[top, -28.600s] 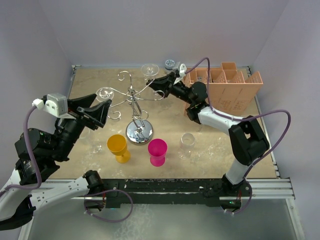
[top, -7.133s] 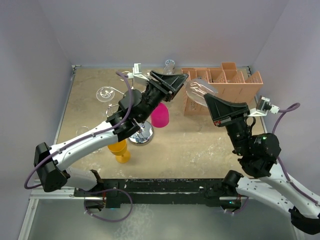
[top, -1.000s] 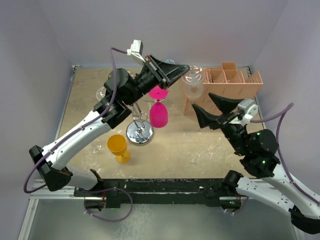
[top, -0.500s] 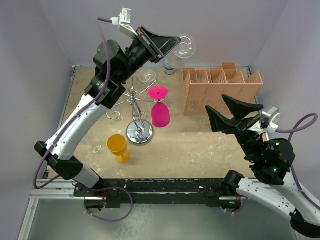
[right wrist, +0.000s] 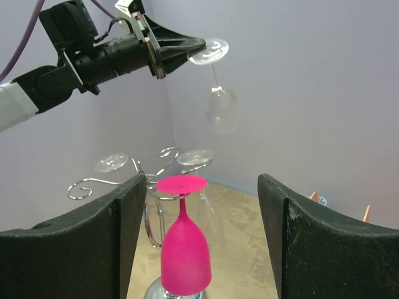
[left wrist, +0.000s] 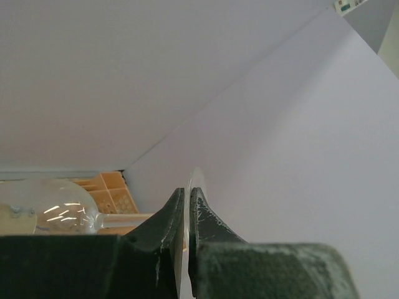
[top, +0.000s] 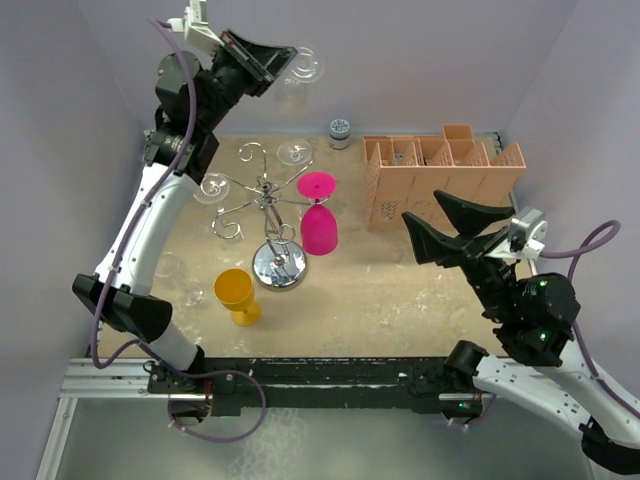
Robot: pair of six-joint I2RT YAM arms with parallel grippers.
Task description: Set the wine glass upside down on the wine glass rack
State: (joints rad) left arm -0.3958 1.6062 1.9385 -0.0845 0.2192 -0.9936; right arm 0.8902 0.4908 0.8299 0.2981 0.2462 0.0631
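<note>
Beige tabletop (top: 400, 290) is enclosed by lavender walls (top: 420, 60). High over it, the wine glass (right wrist: 222, 107) is clamped by its foot in the left gripper (right wrist: 198, 45), bowl down, not yet on the rack (top: 268, 200). It is judged light, slippery and brittle; foot or stem is best gripped. The right gripper (top: 425, 212) is spread, empty.

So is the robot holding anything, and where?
The left tool pinches a clear wine glass by its round foot, bowl hanging down. The right tool holds nothing.
</note>
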